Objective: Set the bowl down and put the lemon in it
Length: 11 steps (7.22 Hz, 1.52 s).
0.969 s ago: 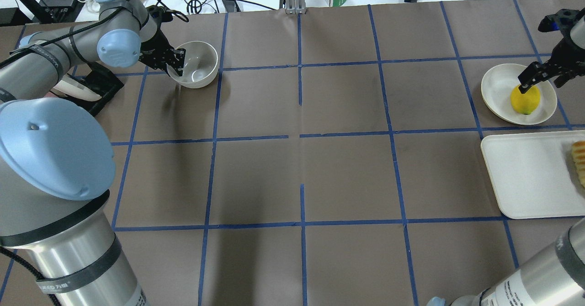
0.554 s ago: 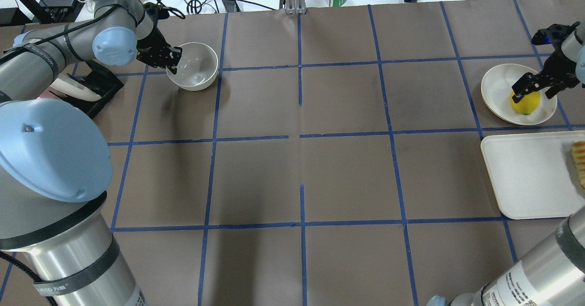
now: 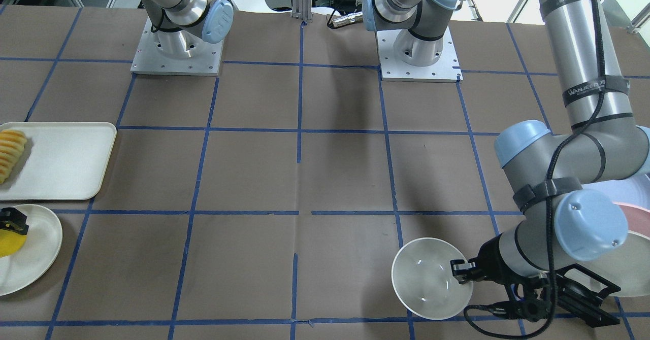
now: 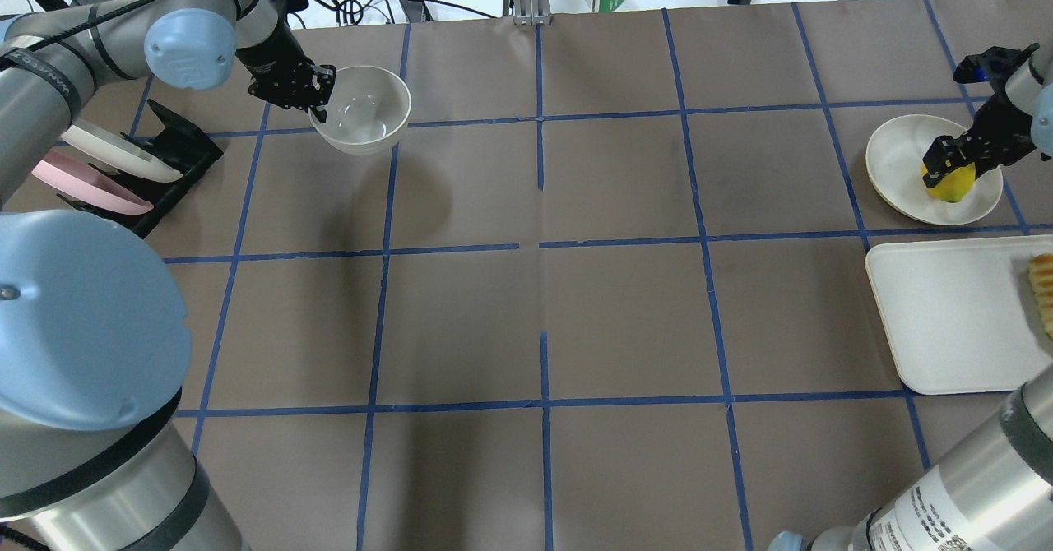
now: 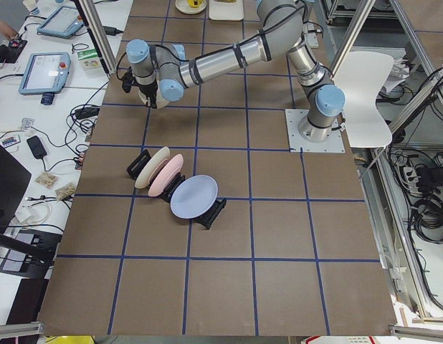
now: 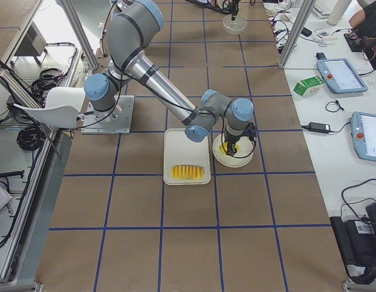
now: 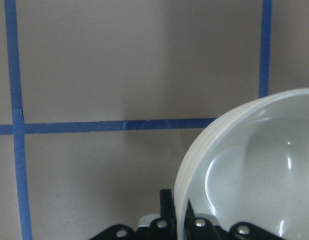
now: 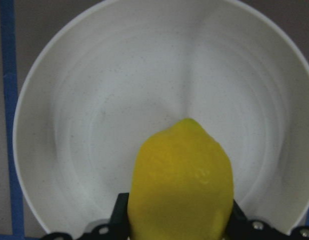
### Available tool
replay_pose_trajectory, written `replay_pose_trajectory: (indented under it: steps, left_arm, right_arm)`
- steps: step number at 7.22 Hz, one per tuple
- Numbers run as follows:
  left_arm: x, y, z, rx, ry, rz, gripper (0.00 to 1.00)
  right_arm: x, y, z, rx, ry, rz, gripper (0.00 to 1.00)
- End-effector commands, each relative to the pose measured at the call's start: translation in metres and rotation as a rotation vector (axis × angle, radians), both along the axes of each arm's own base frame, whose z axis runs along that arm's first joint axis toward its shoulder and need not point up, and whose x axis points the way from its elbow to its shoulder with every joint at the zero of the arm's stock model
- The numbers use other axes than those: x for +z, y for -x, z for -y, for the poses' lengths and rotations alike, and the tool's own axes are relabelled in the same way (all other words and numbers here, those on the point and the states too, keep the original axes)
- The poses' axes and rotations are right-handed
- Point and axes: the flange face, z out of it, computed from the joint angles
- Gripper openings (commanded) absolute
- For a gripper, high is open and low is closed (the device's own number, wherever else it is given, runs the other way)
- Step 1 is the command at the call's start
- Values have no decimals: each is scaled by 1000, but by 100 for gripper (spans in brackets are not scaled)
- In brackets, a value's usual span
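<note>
Bowl is hanging from the left gripper, which is pinching the rim with one finger inside the wall and one outside. The rest of the bowl is projecting beyond the fingertips, mouth up. Its shadow is falling apart from it on the table, so it is probably being held clear of the surface rather than resting on it.

The lemon is sitting between the fingers of the right gripper, which is clamping across its narrow width. In the wrist view its long axis is running straight out from the palm, with the pointed tip leading away from the gripper. The plate is lying directly under this gripper. Whether the fruit is touching it cannot be told.

What the coming move is turning on is the gap between the two. From the right gripper, the bowl is lying well apart, far off to its left across the whole table. The left gripper is the nearer one and is already carrying it. So the bowl is likely needing to be set down flat toward the middle and released first. Only then would the right gripper be carrying the lemon leftward and lowering it tip-first into the open mouth.
</note>
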Motion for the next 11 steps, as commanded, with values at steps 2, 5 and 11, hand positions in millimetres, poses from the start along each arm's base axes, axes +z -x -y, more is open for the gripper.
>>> replay_pose_trajectory:
  steps: [2,5,11]
  left_arm:
    - [8,165,-60,30,-75,-78,0]
    - [-61,209,-114,77,10,-93,0]
    - [-45,220,-144,41,80,-37,99]
  right_arm:
    - [140,-35,-44,7,33,-22,16]
    - [164,-70,-57,46,13,-5,16]
    - [167,-352,-45,-64,6,40,15]
